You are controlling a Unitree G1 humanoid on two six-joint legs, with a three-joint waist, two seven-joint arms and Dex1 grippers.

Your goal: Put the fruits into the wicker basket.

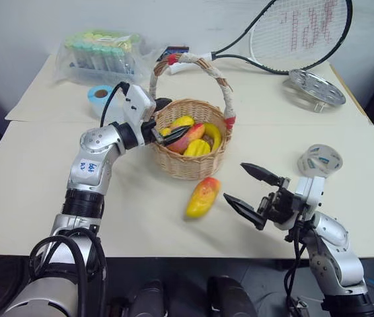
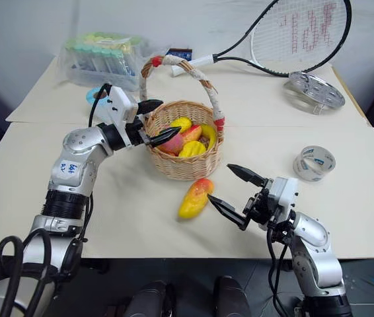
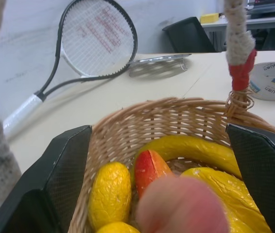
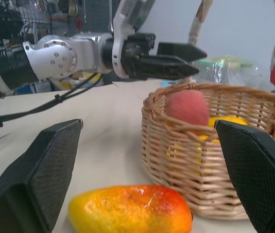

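Mango [image 1: 202, 197] is lying on the table [image 1: 35, 172] closest to me, just in front of the basket [image 1: 190, 165] and apart from it, long axis pointing toward the basket. I am holding my right gripper [image 1: 248, 191] beside the mango, jaws spread wide around nothing, not touching it. I am reaching my left gripper [image 1: 168, 121] over the basket's near-left rim, jaws apart and gripping nothing. Peach [image 4: 186, 108] is sitting in the basket between those jaws, on top of the yellow fruit; in the left wrist view it is showing blurred. Basket is also holding lemons [image 3: 110, 194], a banana [image 3: 191, 148] and a red-and-yellow piece [image 3: 148, 167]. Racket [image 1: 293, 33] is lying behind the basket and tape roll to the right of it.
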